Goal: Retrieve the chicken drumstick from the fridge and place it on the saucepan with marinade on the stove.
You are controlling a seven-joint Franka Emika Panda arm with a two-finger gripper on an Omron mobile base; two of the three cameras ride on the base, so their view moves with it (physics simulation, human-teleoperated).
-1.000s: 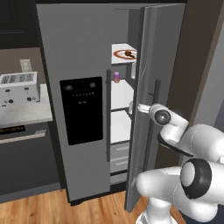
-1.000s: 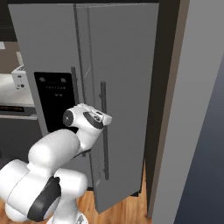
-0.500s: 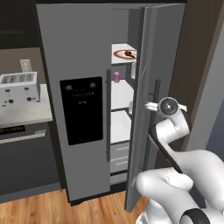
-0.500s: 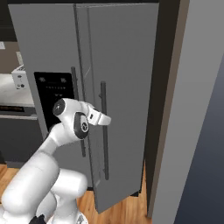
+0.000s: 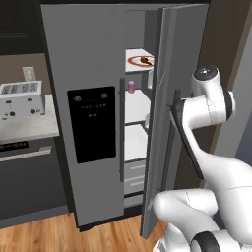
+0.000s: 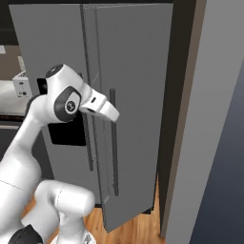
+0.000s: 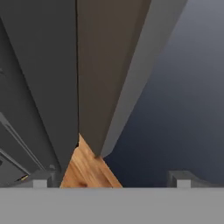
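Chicken drumstick point(image 5: 144, 60): a small dark reddish-brown lump on the white red-rimmed plate point(image 5: 134, 61), on the top shelf inside the fridge, well apart from my hand.
Fridge point(image 5: 93, 69): tall grey steel side-by-side; its right door point(image 5: 162, 118) stands partly swung out, so the white shelves show through the gap; the left door with the black dispenser panel point(image 5: 92, 124) is closed.
Can point(image 5: 131, 86): small, pink-purple, upright on the shelf below the plate.
My gripper point(image 7: 109, 178): fingers spread about as wide as they go, nothing between them; in the hand view the two tips sit far apart at the bottom, looking down past the grey door face toward the wooden floor point(image 7: 85, 168).
My arm: raised beside the outer face of the open door, at the height of its dark bar handle point(image 6: 113, 143).
Toaster point(image 5: 18, 98): white, on the light counter point(image 5: 27, 129) left of the fridge.
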